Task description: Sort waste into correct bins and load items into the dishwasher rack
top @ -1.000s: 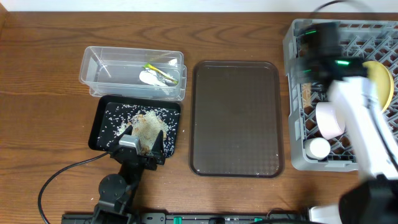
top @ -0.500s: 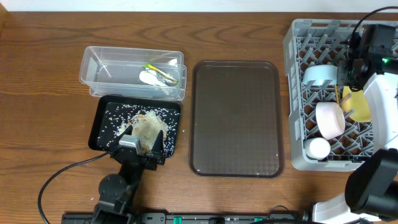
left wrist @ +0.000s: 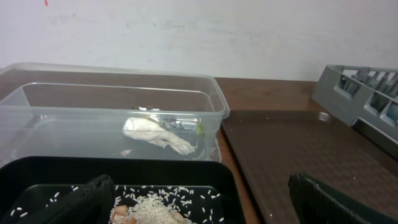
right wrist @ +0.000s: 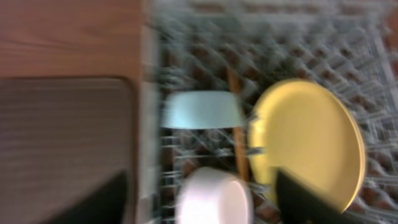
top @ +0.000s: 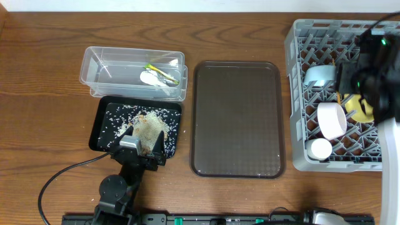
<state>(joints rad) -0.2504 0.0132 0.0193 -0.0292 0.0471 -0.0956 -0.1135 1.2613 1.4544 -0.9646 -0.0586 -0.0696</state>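
Note:
The grey dishwasher rack (top: 300,94) (right wrist: 280,43) holds the light-blue bowl (top: 320,75) (right wrist: 202,111), pinkish-white bowl (top: 331,120) (right wrist: 214,199), white cup (top: 320,149), a wooden chopstick (right wrist: 237,143) and the yellow plate (top: 361,107) (right wrist: 311,143) on edge. My right gripper (top: 347,87) (right wrist: 202,200) hovers open above them, holding nothing. The clear tub (top: 100,69) (left wrist: 112,93) contains the green-and-orange wrapper (top: 161,74) (left wrist: 200,129) and white scrap (top: 149,79) (left wrist: 152,132). Rice (top: 147,122) (left wrist: 161,208) lies in the black tray (top: 99,125) (left wrist: 124,168). My left gripper (top: 142,147) (left wrist: 208,205) rests open at that tray's near edge.
A large dark brown serving tray (top: 237,119) (left wrist: 298,143) lies between the bins and the rack. Its surface is bare. A black cable (top: 62,175) loops on the wooden table at the front left.
The right gripper has opened and let go of the yellow plate, which now stands in the rack. The right arm has shifted over the rack. The left arm has not moved.

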